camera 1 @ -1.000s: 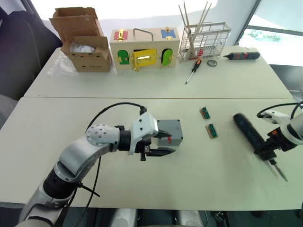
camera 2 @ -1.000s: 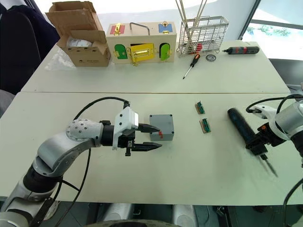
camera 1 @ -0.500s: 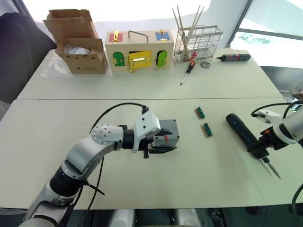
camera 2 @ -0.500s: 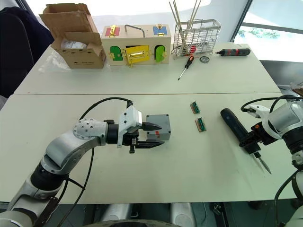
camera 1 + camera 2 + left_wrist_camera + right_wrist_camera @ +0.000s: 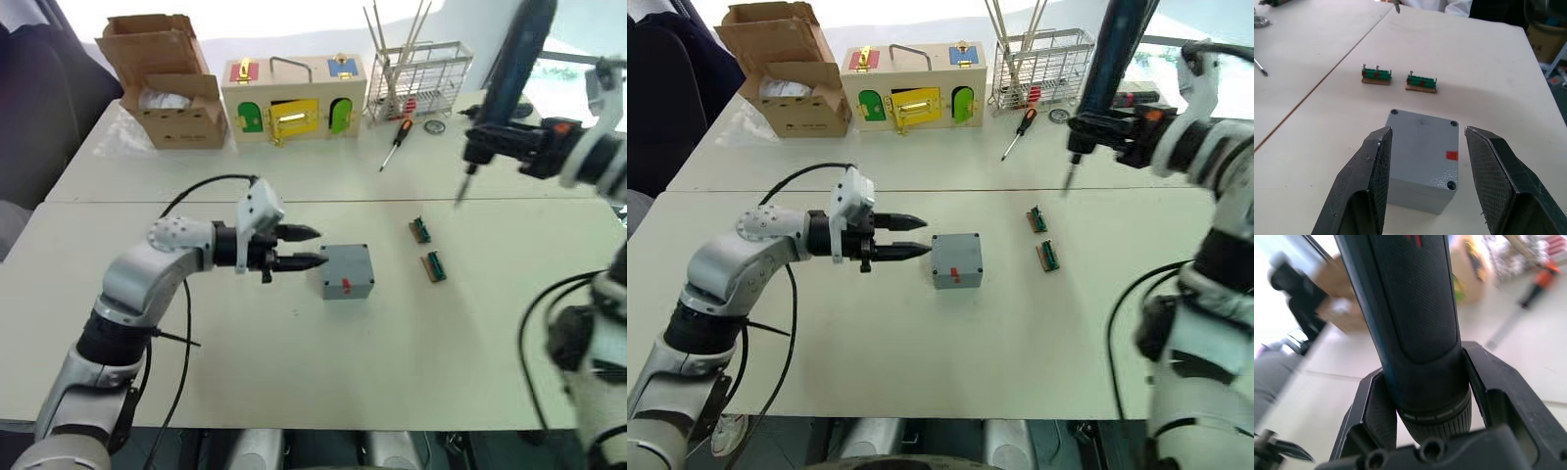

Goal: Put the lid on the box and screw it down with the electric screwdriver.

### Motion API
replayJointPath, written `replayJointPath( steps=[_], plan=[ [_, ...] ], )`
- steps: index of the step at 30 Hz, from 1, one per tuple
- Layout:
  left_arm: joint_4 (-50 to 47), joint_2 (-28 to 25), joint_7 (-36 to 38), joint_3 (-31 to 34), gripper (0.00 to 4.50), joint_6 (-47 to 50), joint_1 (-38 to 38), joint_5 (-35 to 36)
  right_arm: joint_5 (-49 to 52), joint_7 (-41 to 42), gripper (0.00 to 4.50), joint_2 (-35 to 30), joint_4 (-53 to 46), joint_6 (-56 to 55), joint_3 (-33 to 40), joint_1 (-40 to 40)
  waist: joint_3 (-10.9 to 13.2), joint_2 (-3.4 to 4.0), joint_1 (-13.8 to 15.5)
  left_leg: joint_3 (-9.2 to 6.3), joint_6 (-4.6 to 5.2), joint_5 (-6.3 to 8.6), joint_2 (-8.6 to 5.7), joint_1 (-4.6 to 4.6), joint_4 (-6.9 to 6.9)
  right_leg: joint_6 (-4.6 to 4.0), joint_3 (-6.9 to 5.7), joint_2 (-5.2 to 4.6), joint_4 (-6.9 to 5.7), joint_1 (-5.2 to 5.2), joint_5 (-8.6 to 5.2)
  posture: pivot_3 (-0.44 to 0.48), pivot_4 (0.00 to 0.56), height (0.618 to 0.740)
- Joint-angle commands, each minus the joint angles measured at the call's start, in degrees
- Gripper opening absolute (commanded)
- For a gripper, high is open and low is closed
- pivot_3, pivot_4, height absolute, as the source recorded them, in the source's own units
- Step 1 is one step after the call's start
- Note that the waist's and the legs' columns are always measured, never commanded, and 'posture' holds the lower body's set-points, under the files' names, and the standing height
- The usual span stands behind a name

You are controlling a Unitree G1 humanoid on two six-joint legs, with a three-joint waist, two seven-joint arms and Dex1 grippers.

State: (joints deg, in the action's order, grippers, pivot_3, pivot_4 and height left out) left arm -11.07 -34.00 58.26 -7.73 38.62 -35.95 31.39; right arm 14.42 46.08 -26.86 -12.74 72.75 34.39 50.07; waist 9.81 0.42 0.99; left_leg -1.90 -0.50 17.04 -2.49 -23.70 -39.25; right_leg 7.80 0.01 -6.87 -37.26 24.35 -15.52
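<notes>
The small square grey plastic box (image 5: 347, 271) sits a little right of the middle of the left eye frame on the pale surface (image 5: 294, 392), with its flat grey lid (image 5: 1422, 132) already seated on top and screw heads showing at three corners in the left wrist view, the fourth hidden behind a finger. The left gripper (image 5: 302, 247), at centre-left of the frame, has its two black fingers about half open and holds nothing; it points at the box from just beside it, apart from it. The right gripper (image 5: 1425, 406) is closed around the long thick black electric screwdriver (image 5: 507, 69), held high in the upper right of the frame, bit (image 5: 463, 184) pointing down, well apart from the box. The main risk, as I judge it, is that the box is unrestrained: if the bit presses on a corner screw while the left gripper's fingers stand open, the light box could slide or spin on the smooth surface and the bit could skip off the screw. The long descent from upper right also passes near the two small green terminal blocks (image 5: 429, 249) just right of the box, which a misjudged path could knock aside. A tilted bit could cam out or cross-thread a screw.
</notes>
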Motion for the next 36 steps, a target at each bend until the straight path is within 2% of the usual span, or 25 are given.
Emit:
replayJointPath(
  steps=[1,3,6,11,22,25,36],
  plan=[
    [3.74,0.46,1.41,0.91,2.38,-0.04,-4.05,0.18,8.57,-8.48,1.8,14.29,-15.26,-5.04,8.47,-3.11,-0.01,-0.01,-0.28,-0.02,0.0,0.0,-0.03,-0.01,0.03,0.0,0.0,0.0,-0.06,0.01,0.0,0.0,0.15,0.73],
    [5.69,-0.38,3.56,-0.15,2.38,-1.07,-4.75,-0.83,14.3,-9.72,1.8,22.57,-18.08,-6.51,7.44,-6.03,-0.02,0.01,-0.99,-0.01,-0.01,0.0,-0.03,-0.01,0.08,0.01,-0.01,0.02,-0.13,0.09,0.01,0.0,0.15,0.73],
    [5.77,-1.51,5.16,-1.8,2.38,-2.3,-4.39,-2.91,16.94,-12.75,1.8,27.17,-19.86,-11.26,3.5,-8.95,0.0,0.05,-2.18,0.04,-0.01,0.0,-0.13,0.02,0.11,0.01,-0.01,0.02,-0.19,0.11,0.0,0.0,0.15,0.73],
    [3.7,0.05,3.11,-4.13,2.38,-1.76,-3.97,-5.05,18.66,-12.58,1.8,23.12,-21.48,-15.8,-4.31,-14.91,0.0,0.05,-2.09,-0.01,-0.02,-0.01,-0.12,0.06,0.14,0.01,-0.02,0.05,-0.24,0.13,0.0,0.0,0.15,0.73],
    [4.35,3.07,0.85,-9.33,2.38,-6.52,-1.52,-12.37,19.11,-13.47,1.8,17.44,-17.3,-26.7,-14.84,-24.13,-0.01,0.04,-1.97,0.05,-0.01,0.0,-0.12,0.08,0.13,0.01,0.01,0.07,-0.21,0.11,0.0,0.0,0.15,0.73],
    [5.19,4.05,1.04,-9.46,1.57,-7.53,-1.51,-13.07,19.46,-13.95,1.8,16.52,-15.97,-29.2,-16.27,-25.62,-0.01,0.04,-1.98,0.05,-0.01,0.0,-0.12,0.08,0.13,0.01,0.01,0.07,-0.2,0.11,0.0,0.0,0.15,0.73],
    [6.75,5.51,1.69,-11.13,1.57,-8.47,-1.37,-16.12,19.99,-15.19,1.8,13.94,-13.99,-35.26,-19.44,-29.8,-0.01,0.04,-1.92,0.06,0.0,0.0,-0.12,0.08,0.12,0.01,0.0,0.07,-0.18,0.11,0.0,0.0,0.15,0.73]
  ],
)
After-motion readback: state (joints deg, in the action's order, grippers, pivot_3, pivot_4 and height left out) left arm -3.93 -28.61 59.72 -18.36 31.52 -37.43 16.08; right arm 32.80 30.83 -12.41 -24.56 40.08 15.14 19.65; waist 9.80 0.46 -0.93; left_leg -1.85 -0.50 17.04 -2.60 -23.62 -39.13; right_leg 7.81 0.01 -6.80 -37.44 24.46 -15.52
